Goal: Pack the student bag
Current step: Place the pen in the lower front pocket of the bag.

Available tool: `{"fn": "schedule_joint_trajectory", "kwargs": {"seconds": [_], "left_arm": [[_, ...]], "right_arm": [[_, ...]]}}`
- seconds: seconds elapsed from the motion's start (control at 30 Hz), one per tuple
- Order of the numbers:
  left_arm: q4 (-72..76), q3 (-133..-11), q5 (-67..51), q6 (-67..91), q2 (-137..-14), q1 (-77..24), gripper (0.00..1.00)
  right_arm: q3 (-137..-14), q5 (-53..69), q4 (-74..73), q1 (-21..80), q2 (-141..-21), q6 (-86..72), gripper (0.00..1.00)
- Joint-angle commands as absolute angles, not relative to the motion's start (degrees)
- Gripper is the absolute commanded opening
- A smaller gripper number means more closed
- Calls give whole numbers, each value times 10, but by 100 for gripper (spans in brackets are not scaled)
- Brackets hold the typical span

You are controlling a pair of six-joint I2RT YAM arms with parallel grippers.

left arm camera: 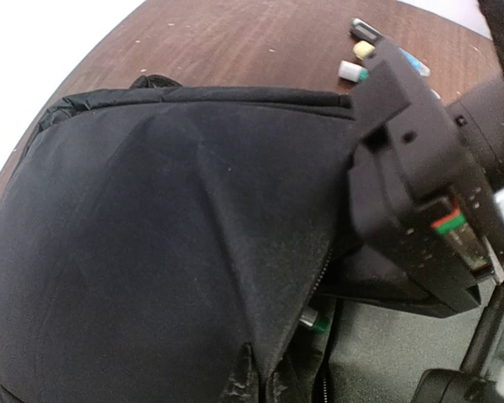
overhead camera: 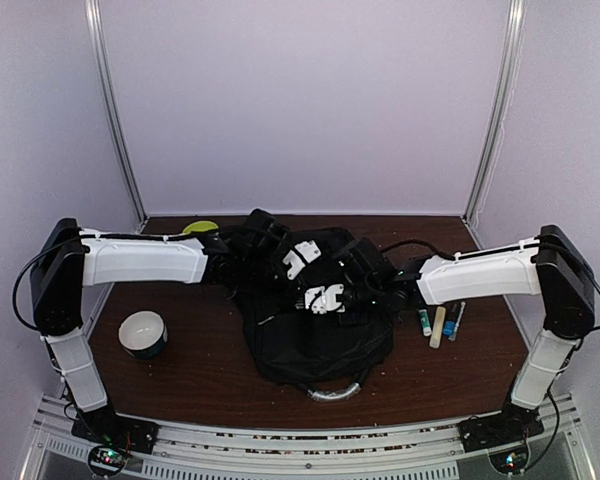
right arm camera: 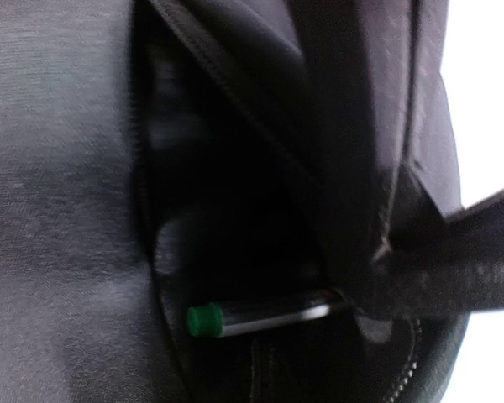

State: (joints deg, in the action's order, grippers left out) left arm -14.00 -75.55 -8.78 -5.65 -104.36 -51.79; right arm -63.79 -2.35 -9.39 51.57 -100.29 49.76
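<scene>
Two arms meet over the bag in the top view. It lies in the middle of the table, its grey handle toward the arm bases. Your left gripper and right gripper sit close together on its upper part, but their fingertips are lost against the black cloth. A bowl stands to the left, and a few markers lie on the right, near the bag.

The left wrist view gives you what the top view hides: a zip opening with a green-capped pen inside it. The cloth rises to a pinched peak at the bottom edge, where the left fingers are cut off. They are closed, yet you cannot tell what they grip. The right gripper's black body fills the right side.

In the right wrist view the pen shows plainly, lying in the dark opening with its cap to the left. Its other end disappears behind a blurred dark shape. The right fingers are closed, and they do not hold the pen.
</scene>
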Motion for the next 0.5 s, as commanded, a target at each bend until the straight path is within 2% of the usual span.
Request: {"fn": "schedule_joint_trajectory", "kwargs": {"seconds": [0.0,0.47], "left_arm": [[-127,-775,-136,-54,-1037,-531,0],[-140,-792,-113,-48,-1051,-523,0]], "right_arm": [[-639,-126,34,502,-1012,435,0],[-621,81,-142,504,-913,433,0]]}}
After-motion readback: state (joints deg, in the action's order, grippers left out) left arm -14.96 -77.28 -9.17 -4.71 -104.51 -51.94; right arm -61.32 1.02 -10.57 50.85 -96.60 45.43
